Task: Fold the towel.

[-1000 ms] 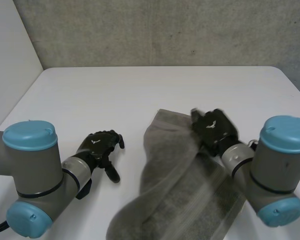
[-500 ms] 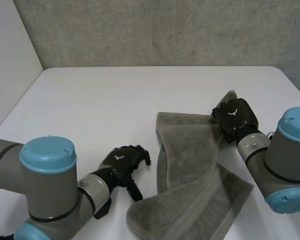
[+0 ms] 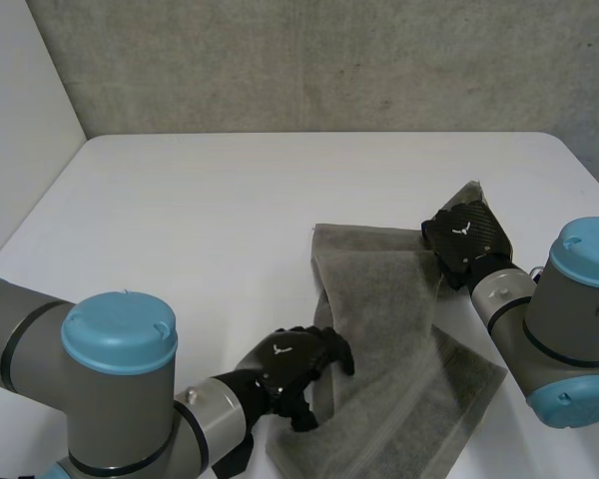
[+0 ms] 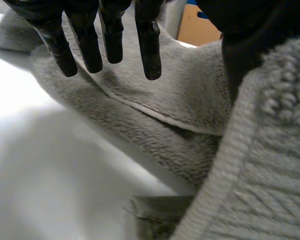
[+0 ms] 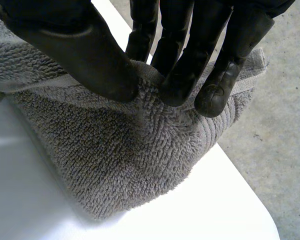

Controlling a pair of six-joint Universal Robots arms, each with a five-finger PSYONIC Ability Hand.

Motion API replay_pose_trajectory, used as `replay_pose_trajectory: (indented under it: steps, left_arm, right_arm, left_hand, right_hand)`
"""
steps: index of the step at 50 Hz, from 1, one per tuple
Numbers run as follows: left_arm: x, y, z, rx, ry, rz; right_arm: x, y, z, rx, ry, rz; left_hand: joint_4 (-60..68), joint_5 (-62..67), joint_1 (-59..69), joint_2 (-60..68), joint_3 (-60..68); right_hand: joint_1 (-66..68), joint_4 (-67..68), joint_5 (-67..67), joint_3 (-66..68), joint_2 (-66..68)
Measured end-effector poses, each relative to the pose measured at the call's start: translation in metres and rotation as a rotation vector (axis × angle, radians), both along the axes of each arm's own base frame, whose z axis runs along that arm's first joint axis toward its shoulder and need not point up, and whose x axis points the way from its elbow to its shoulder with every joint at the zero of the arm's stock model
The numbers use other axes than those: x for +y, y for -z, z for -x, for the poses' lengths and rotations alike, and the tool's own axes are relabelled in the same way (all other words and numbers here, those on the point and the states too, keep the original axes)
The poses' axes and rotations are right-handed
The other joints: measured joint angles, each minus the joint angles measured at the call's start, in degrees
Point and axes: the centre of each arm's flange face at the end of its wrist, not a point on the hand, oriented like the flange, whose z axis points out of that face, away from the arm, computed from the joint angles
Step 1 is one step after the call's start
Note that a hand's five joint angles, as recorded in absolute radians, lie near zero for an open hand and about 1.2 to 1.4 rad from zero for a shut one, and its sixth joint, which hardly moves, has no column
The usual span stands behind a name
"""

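A grey towel lies rumpled and partly doubled over on the white table, right of centre. My right hand is at the towel's far right corner, shut on it. In the right wrist view, the thumb and fingers pinch a fold of the towel just above the table. My left hand is at the towel's left edge near its near end. Its fingers hang straight and open over the towel, holding nothing.
A grey wall stands behind the table's far edge. The table's far edge lies beyond my right hand, with the wall behind it. Bare tabletop spreads to the left and far side of the towel.
My left hand has travelled right across the table to the towel's left edge. My right hand pulled the towel's corner right and farther back, spreading the towel, then held nearly still.
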Motion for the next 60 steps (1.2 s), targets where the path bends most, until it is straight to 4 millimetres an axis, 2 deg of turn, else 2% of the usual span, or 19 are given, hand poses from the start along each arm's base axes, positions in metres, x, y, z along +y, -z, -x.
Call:
replay_pose_trajectory:
  steps: [5, 8, 11, 12, 14, 17, 22, 25, 30, 34, 39, 40, 43, 44, 46, 53, 60]
  left_arm:
    - [0.006, 0.0, 0.002, 0.006, 0.033, -0.013]
    - [0.008, 0.0, 0.003, 0.011, 0.046, -0.017]
    - [0.01, 0.0, 0.004, 0.015, 0.059, -0.021]
    - [0.011, 0.0, 0.005, 0.017, 0.065, -0.022]
    - [0.012, 0.0, 0.006, 0.021, 0.075, -0.024]
    - [0.012, 0.0, 0.006, 0.026, 0.082, -0.024]
    - [0.007, -0.003, 0.007, 0.036, 0.072, -0.012]
    - [-0.003, -0.008, 0.005, 0.046, 0.045, 0.007]
    - [-0.044, -0.026, -0.008, 0.078, -0.066, 0.073]
    - [-0.084, -0.041, -0.026, 0.101, -0.177, 0.123]
    - [-0.105, -0.048, -0.042, 0.106, -0.247, 0.126]
    - [-0.105, -0.048, -0.043, 0.105, -0.25, 0.122]
    - [-0.098, -0.046, -0.044, 0.107, -0.236, 0.08]
    - [-0.095, -0.046, -0.043, 0.109, -0.228, 0.072]
    - [-0.081, -0.045, -0.037, 0.117, -0.184, 0.032]
    - [-0.043, -0.045, -0.017, 0.134, -0.069, -0.062]
    - [-0.027, -0.039, -0.008, 0.145, -0.046, -0.14]
  right_arm:
    - [0.0, 0.001, 0.0, 0.002, -0.001, -0.002]
    - [0.0, 0.002, 0.0, 0.004, -0.001, -0.003]
    - [0.0, 0.002, 0.0, 0.006, -0.001, -0.004]
    - [0.0, 0.002, 0.0, 0.006, -0.001, -0.003]
    - [0.0, 0.002, 0.0, 0.007, -0.001, -0.003]
    - [0.0, 0.003, 0.0, 0.009, -0.001, -0.004]
    - [0.0, 0.002, 0.0, 0.01, -0.002, -0.004]
    - [0.0, 0.0, 0.0, 0.007, -0.002, 0.0]
    - [-0.003, -0.015, -0.006, -0.013, -0.012, 0.044]
    - [-0.006, -0.043, -0.015, -0.049, -0.029, 0.125]
    - [-0.008, -0.071, -0.019, -0.084, -0.034, 0.201]
    - [-0.008, -0.074, -0.019, -0.087, -0.034, 0.207]
    - [-0.008, -0.079, -0.018, -0.093, -0.033, 0.221]
    - [-0.007, -0.079, -0.018, -0.092, -0.033, 0.219]
    - [-0.007, -0.073, -0.018, -0.086, -0.032, 0.204]
    - [-0.004, -0.049, -0.018, -0.054, -0.036, 0.141]
    - [-0.003, -0.039, -0.02, -0.037, -0.041, 0.119]
  left_hand:
    - [0.11, 0.59, 0.07, 0.2, 0.12]
    - [7.06, 9.59, 6.52, 7.45, 7.09]
    - [27.01, 29.3, 27.0, 28.55, 27.91]
    - [39.68, 40.57, 38.14, 40.16, 39.25]
    - [55.64, 57.38, 54.14, 56.66, 55.66]
    - [60.68, 59.34, 55.46, 60.35, 59.62]
    - [60.89, 59.34, 55.54, 60.36, 59.63]
    - [60.89, 59.34, 55.55, 60.36, 59.63]
    - [60.9, 59.34, 55.62, 60.38, 59.63]
    - [60.91, 59.34, 55.62, 60.38, 59.63]
    - [60.91, 59.34, 55.64, 60.38, 59.63]
    - [58.31, 56.98, 52.87, 56.99, 57.13]
    - [25.47, 25.0, 21.35, 24.85, 24.97]
    - [20.71, 20.04, 16.52, 19.96, 20.26]
    - [2.45, 2.38, -0.02, 1.89, 2.28]
    - [-0.85, -0.49, -1.65, -0.98, -1.22]
    - [-0.85, -0.5, -1.65, -0.98, -1.22]
  right_hand:
    - [0.0, 0.0, 0.0, 0.0, 0.0]
    - [0.0, 0.0, 0.0, 0.0, 0.0]
    - [0.0, 0.0, 0.0, 0.0, 0.0]
    - [0.0, 0.0, 0.0, 0.0, 0.0]
    - [0.0, 0.0, 0.0, 0.0, 0.0]
    - [0.0, 0.0, 0.0, 0.0, 0.0]
    - [0.0, 0.01, 0.0, 0.0, 0.0]
    - [0.0, 0.01, 0.0, 0.0, 0.0]
    - [0.0, 0.01, 0.0, 0.0, 0.0]
    - [0.01, 0.01, 0.0, 0.0, 0.0]
    - [0.01, 0.01, 0.0, 0.0, 0.0]
    - [0.01, 0.01, 0.0, 0.0, 0.0]
    - [0.01, 0.01, 0.0, 0.0, 0.01]
    - [0.01, 0.01, 0.0, 0.0, 0.12]
    - [0.01, 0.01, 0.0, 0.0, 0.51]
    - [0.13, 0.01, 0.0, 0.0, 0.51]
    - [0.25, 0.01, 0.0, 0.0, 0.52]
